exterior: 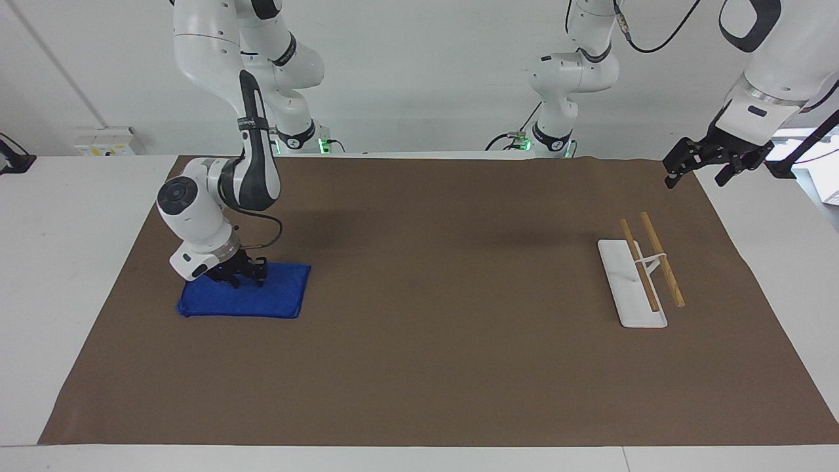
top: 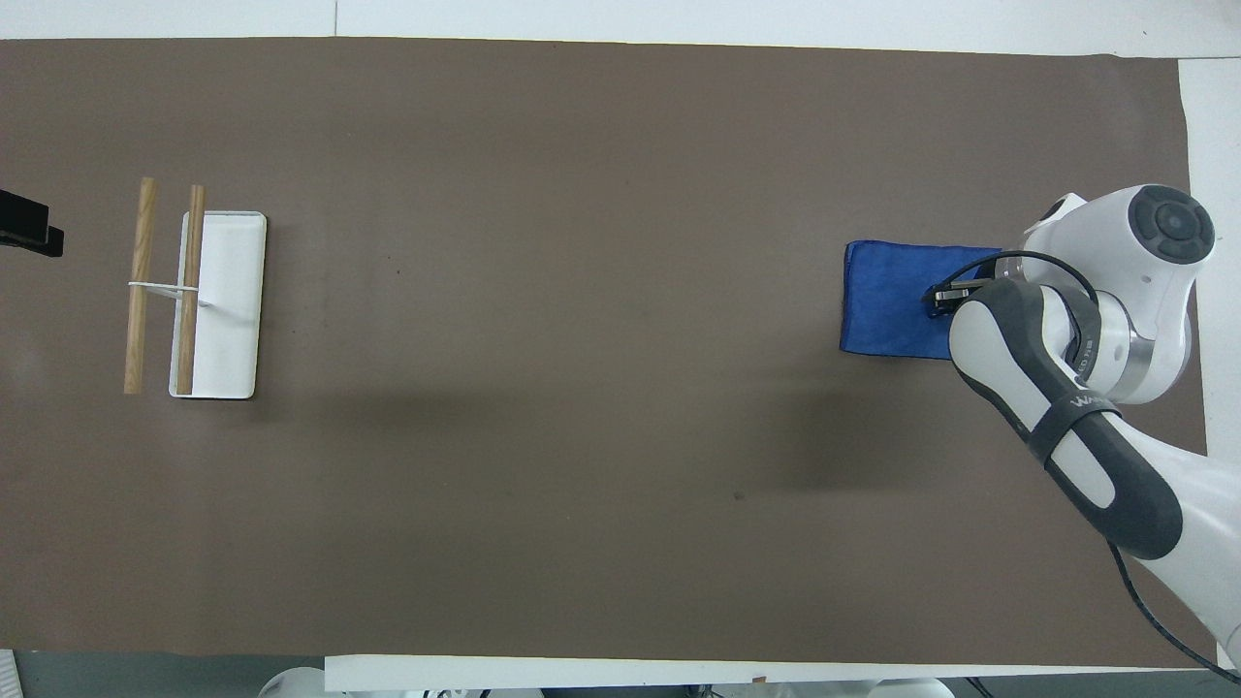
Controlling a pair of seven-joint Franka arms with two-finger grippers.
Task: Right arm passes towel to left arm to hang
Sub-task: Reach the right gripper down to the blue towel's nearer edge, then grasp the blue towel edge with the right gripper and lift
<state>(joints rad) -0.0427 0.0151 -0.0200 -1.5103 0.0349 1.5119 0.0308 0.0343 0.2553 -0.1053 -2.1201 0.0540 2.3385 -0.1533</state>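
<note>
The blue towel (exterior: 262, 298) lies flat on the brown mat toward the right arm's end of the table; it also shows in the overhead view (top: 887, 310). My right gripper (exterior: 239, 278) is down on the middle of the towel, touching the cloth; in the overhead view only its tip (top: 945, 299) shows under the arm. My left gripper (exterior: 698, 167) is open and empty, held up in the air over the mat's corner at the left arm's end, where it waits. A small part of it shows at the overhead view's edge (top: 29, 233).
A white rack base (exterior: 629, 288) with two wooden rods (exterior: 662, 259) on a thin white stand sits toward the left arm's end; it also shows in the overhead view (top: 228, 305). The brown mat (exterior: 446, 314) covers most of the table.
</note>
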